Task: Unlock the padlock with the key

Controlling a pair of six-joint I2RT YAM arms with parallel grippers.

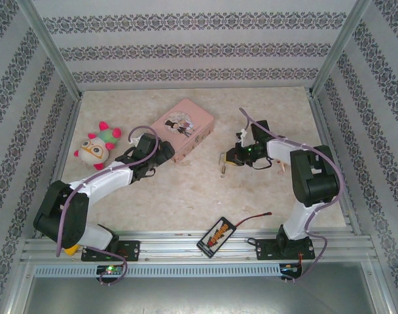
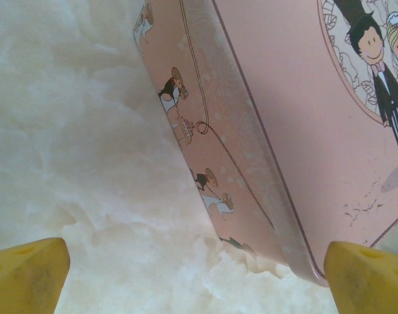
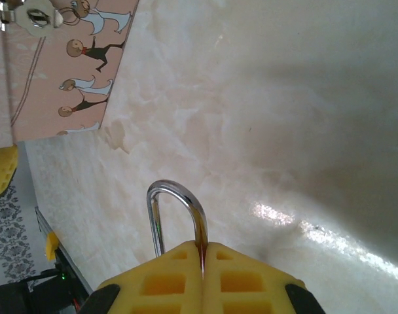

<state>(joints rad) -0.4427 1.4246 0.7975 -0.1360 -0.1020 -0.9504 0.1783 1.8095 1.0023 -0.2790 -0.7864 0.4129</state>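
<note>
Two arms work over the pale marbled worktop point(image 1: 186, 196). At left, the left end effector point(image 2: 196, 271) is spread wide and empty, poised at a corner of the pink rectangular tin box point(image 2: 304, 131). Right of the tin, the right end effector point(image 3: 202, 252) is clamped on the small padlock point(image 3: 154, 222), its silver U-shaped shackle poking out and its body showing below the fingers. The key cannot be placed. Judged early: lock in hand; keying, turning and shackle release remain.

Bright even light, soft shadows, glare streak on the table point(image 3: 284, 219), close-up edges seemingly slightly blurred
</note>
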